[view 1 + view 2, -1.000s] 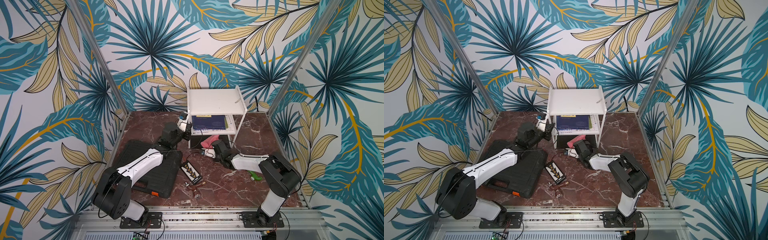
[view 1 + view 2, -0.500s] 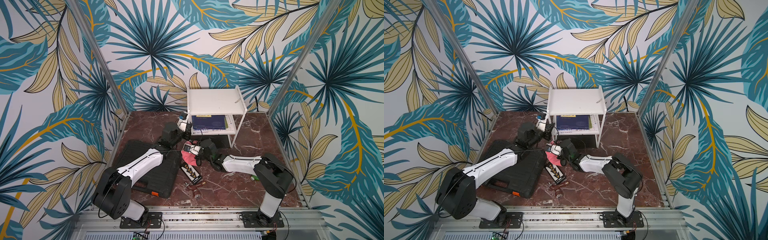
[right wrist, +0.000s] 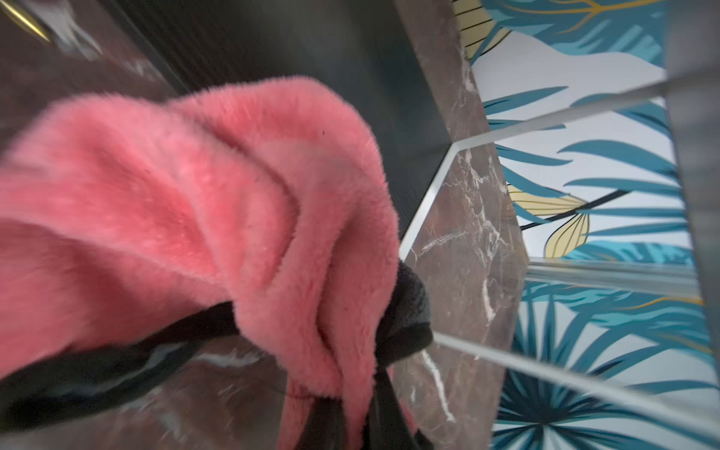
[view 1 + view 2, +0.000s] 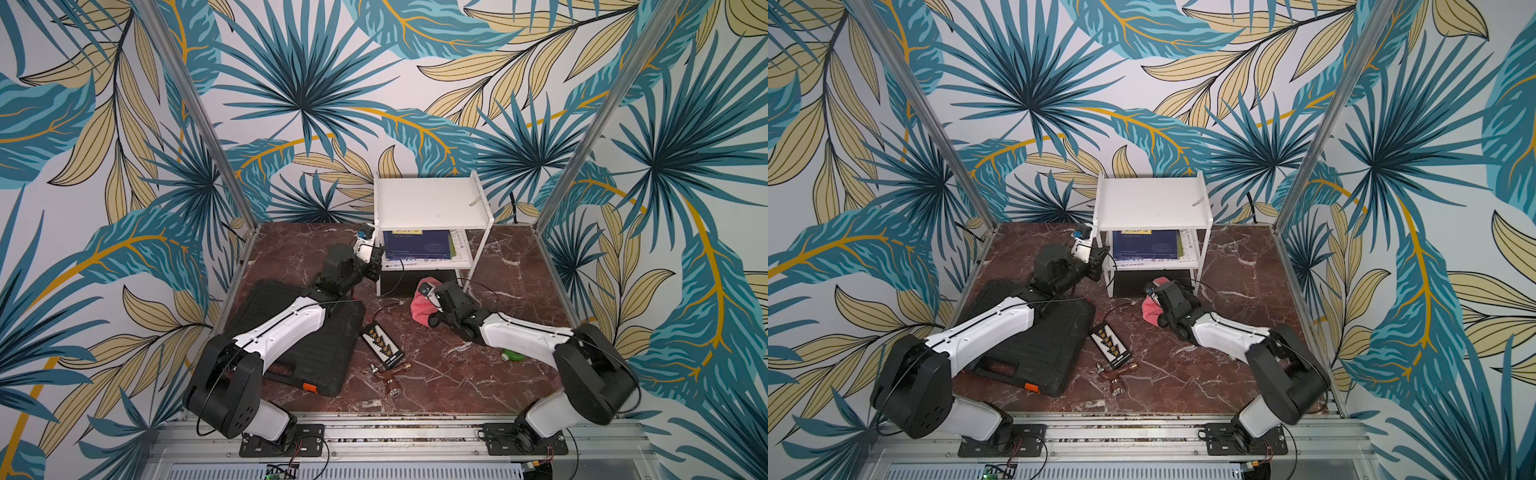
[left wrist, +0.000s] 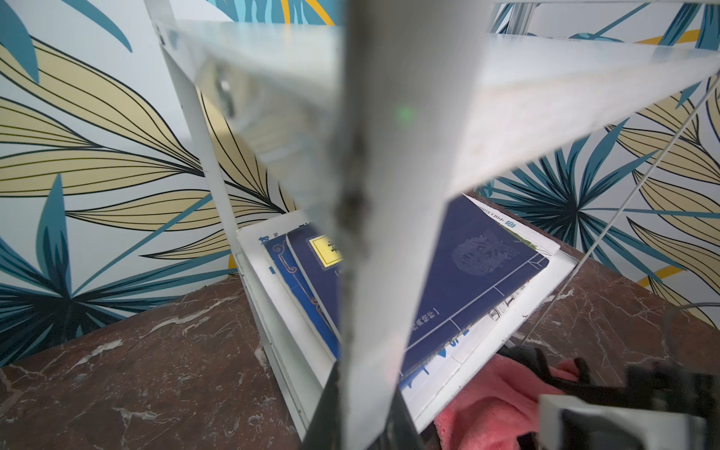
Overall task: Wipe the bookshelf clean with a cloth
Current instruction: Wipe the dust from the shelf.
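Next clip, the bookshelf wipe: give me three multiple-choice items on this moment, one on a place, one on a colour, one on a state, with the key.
1. Where is the cloth? A. on the bookshelf top; B. low in front of the bookshelf; C. behind it.
2. What colour is the uppermost book on the lower shelf? A. red; B. dark blue; C. green.
3. What is the left gripper doing? A. hanging open; B. shut on the cloth; C. shut on the bookshelf's front leg.
Key: 1 B, its pink folds sit before the front legs, in the right gripper. 2 B, the navy cover shows in the left wrist view. 3 C, the white leg runs between its fingers.
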